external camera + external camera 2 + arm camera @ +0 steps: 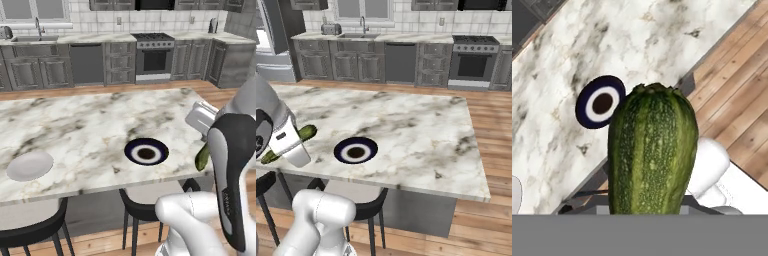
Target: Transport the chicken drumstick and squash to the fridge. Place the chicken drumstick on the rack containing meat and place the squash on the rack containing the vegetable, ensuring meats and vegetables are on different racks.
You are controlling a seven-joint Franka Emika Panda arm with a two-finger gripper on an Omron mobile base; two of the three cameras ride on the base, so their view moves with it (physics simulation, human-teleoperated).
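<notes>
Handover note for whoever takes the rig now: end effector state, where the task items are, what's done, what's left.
End effector: shut on the long mottled green squash, held above the near edge of the white-and-grey marble island counter.
On the counter: a dark blue-and-white round plate and a plain pale grey plate, neither holding food.
Fridge: at the far left of the right base view, its door open and part of its inside visible from here.
Done: squash picked up.
Left: carry it to the vegetable's rack. The chicken drumstick's status cannot be judged from these views.
</notes>
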